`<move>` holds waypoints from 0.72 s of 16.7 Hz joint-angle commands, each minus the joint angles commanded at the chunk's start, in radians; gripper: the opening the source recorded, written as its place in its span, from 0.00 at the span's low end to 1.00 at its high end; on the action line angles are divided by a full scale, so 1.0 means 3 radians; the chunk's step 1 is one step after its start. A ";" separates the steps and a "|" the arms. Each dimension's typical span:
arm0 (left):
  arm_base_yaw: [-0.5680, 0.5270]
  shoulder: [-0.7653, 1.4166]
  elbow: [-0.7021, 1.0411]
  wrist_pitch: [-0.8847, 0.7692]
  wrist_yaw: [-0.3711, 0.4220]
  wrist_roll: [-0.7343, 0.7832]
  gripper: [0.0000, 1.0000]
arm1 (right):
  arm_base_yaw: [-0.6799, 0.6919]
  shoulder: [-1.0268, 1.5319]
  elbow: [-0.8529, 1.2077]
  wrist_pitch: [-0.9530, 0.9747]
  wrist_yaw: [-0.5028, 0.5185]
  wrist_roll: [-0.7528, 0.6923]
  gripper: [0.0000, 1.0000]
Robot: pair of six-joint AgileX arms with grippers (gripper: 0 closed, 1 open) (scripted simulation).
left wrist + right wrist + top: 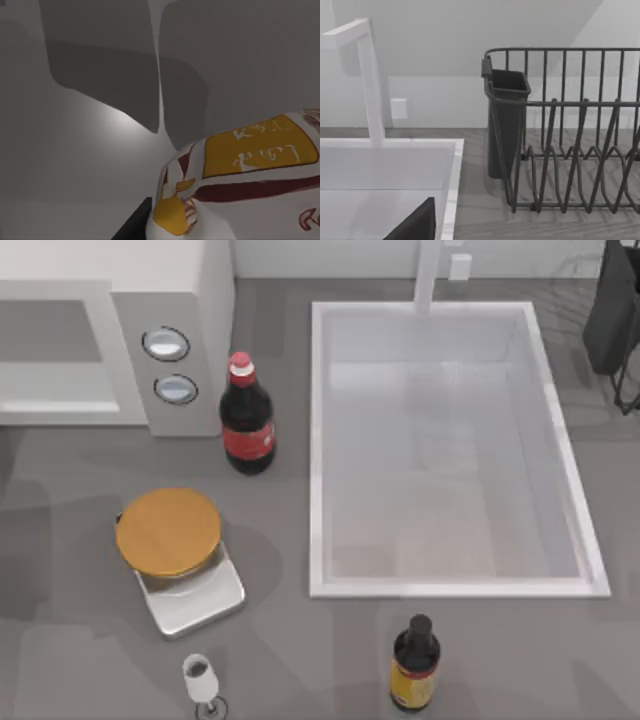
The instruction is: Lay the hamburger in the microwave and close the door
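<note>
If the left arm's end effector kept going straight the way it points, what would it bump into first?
Probably the hamburger: in the left wrist view its wrapper sits close ahead, with pale grey walls behind it. Depth is unclear, so this is a guess.

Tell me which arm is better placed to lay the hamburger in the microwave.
Left: the hamburger is right before its wrist camera; the right wrist camera faces the dish rack, far from the microwave.

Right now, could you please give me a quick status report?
Left gripper close against the hamburger, grey walls behind. Right gripper parked by the sink and dish rack. Microwave door state unclear; cola bottle beside it.
</note>
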 joint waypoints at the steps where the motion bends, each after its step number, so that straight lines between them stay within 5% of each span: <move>1: -0.0009 -0.0043 0.0097 -0.0114 -0.0001 -0.0002 0.00 | 0.0000 0.0000 0.0000 0.0000 0.0000 0.0000 1.00; 12: -0.0188 -0.0161 0.0610 -0.0582 0.0003 0.0001 0.00 | 0.0000 0.0000 0.0000 0.0000 0.0000 0.0000 1.00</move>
